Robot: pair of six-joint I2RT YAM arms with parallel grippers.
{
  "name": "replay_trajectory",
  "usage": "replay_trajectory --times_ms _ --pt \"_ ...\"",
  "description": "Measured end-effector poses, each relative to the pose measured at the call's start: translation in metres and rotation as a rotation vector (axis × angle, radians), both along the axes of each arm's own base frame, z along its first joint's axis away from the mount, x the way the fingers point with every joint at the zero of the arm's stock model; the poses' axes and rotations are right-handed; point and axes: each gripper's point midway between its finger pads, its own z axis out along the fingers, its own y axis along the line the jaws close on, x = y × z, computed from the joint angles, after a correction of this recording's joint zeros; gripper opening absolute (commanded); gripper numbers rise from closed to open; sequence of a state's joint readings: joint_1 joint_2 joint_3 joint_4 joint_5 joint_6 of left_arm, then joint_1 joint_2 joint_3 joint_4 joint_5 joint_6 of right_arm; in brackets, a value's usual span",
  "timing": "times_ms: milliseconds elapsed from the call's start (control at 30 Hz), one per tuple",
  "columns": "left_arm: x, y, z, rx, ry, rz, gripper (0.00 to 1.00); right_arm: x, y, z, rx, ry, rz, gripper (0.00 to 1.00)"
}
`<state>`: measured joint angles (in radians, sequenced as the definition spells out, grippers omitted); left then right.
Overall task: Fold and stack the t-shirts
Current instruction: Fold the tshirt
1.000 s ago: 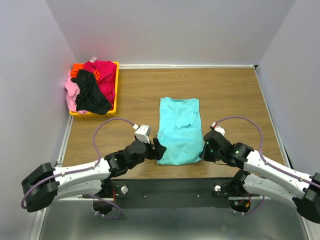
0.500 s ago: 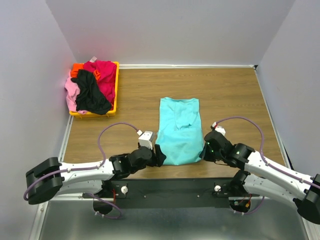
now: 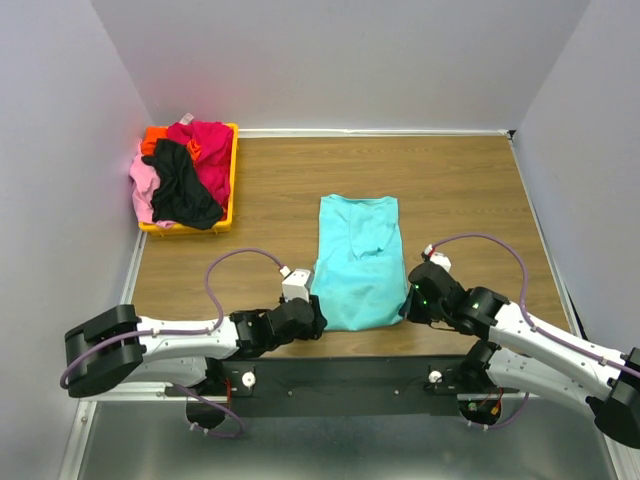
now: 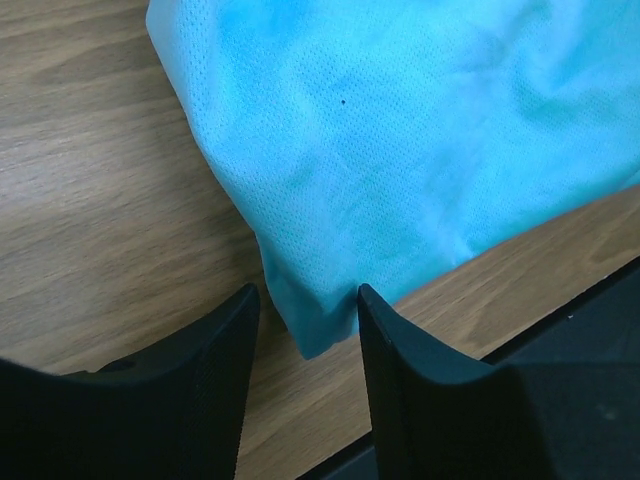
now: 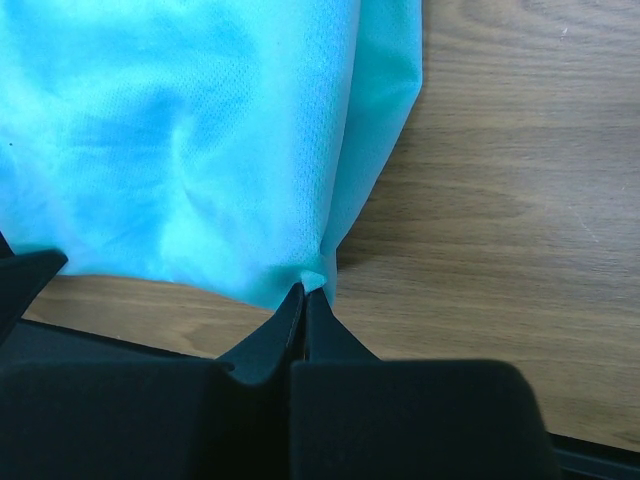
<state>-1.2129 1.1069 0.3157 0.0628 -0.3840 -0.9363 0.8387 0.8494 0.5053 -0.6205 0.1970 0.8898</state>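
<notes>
On the tabletop (image 3: 460, 180), the turquoise t-shirt (image 3: 358, 262) lies half-folded, right end effector (image 5: 303, 295) clamped on one near corner, left end effector (image 4: 305, 320) spread around the other (the other shirts (image 3: 185, 175) wait unfolded).

A robot lab cell: blank grey walls (image 3: 350, 60) box in a wood-grain table (image 3: 450, 180), with arm bases (image 3: 243, 379) bolted along the frame's bottom.

The soft turquoise cotton t-shirt (image 4: 420, 130) runs off the top and right edges of the left wrist view. In the top view, the pink cotton shirt (image 3: 141, 185) and orange cotton shirt (image 3: 153, 138) lie mostly buried under the black cotton shirt (image 3: 180, 185) and magenta-red cotton shirt (image 3: 205, 150).
</notes>
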Motion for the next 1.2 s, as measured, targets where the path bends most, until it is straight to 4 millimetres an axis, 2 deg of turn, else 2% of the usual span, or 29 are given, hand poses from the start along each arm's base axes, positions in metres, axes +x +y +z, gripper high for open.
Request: replay_trajectory --times_ms 133,233,267,333,367,567,700,1200 --pt "-0.002 0.0 -0.006 0.019 0.014 0.0 0.37 0.0 0.0 0.0 0.0 0.0 0.0 0.03" --pt "-0.002 -0.003 -0.009 0.032 0.021 -0.002 0.24 0.0 0.0 0.0 0.002 -0.002 0.0 0.03" --pt "-0.002 -0.004 -0.009 0.033 0.024 -0.001 0.17 0.0 0.0 0.0 0.002 -0.002 0.0 0.03" --pt "-0.003 -0.006 -0.012 0.046 0.028 -0.006 0.09 0.001 0.0 0.0 0.003 -0.003 -0.001 0.03" --pt "-0.003 -0.008 -0.012 0.046 0.03 -0.007 0.0 0.001 0.001 0.0 0.004 -0.004 -0.001 0.03" --pt "0.0 -0.019 -0.012 0.047 0.017 -0.025 0.0 0.001 0.001 0.002 0.016 -0.011 -0.007 0.03" --pt "0.0 -0.02 -0.008 0.044 0.008 -0.036 0.0 0.002 0.001 0.007 0.031 -0.027 -0.01 0.02" --pt "-0.008 -0.019 0.058 -0.169 -0.085 -0.089 0.0 0.005 0.001 0.016 0.06 -0.067 -0.018 0.01"
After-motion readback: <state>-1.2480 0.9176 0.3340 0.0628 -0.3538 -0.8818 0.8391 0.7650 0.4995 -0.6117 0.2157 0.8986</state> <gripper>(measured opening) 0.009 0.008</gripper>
